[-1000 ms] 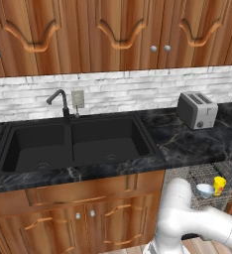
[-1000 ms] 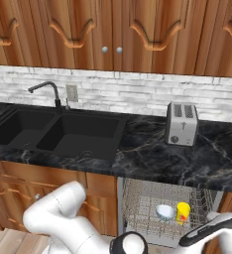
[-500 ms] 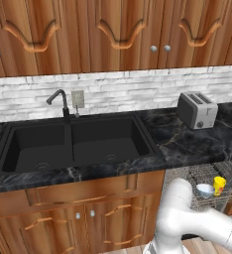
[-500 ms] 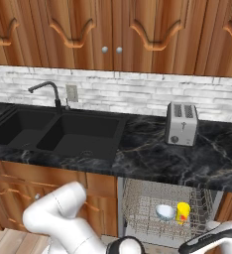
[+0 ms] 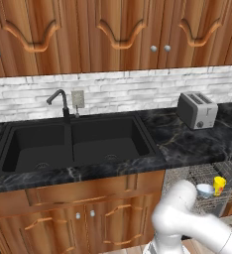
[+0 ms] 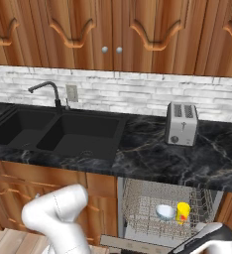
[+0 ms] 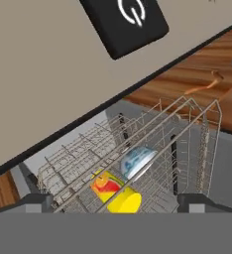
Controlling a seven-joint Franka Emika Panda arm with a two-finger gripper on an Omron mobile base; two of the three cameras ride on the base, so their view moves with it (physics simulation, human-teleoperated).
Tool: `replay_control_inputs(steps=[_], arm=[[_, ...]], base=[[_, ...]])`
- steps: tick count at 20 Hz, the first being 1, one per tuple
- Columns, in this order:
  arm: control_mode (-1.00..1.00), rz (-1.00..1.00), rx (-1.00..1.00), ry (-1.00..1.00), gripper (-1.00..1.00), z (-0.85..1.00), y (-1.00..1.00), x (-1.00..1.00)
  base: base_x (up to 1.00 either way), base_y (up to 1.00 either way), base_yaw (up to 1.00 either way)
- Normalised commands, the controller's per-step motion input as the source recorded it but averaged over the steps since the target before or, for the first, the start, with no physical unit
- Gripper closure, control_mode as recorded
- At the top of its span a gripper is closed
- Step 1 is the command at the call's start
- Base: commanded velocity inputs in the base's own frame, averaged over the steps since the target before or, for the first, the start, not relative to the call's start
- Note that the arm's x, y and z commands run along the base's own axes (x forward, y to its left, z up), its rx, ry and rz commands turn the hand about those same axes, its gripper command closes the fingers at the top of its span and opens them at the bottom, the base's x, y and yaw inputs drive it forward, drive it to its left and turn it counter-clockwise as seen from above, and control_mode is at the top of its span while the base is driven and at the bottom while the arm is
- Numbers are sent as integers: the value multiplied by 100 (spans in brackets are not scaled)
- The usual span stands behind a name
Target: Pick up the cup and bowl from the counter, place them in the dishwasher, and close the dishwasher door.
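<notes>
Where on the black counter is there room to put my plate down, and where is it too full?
The black marble counter is bare between the black sink basin and the silver toaster, and in front of the toaster. Below it, the wire dishwasher rack is crowded at its middle right, where the pale blue-white bowl and small yellow cup sit side by side; its left half looks free.

Yellow cup (image 6: 183, 212) and pale bowl (image 6: 165, 212) side by side in the dishwasher's wire rack (image 6: 138, 203).
</notes>
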Motion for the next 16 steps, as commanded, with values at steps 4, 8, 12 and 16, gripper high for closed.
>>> replay_control_inputs(steps=[4,8,12,16], arm=[[-100,0,-4,-15,-100,-14,12,-49],[-100,0,0,-18,-100,-7,0,-61],[-100,0,0,-19,-100,0,0,-76],[-100,0,0,-17,-100,0,0,-76]], base=[[0,0,0],[0,0,0],[0,0,0],[0,0,0]])
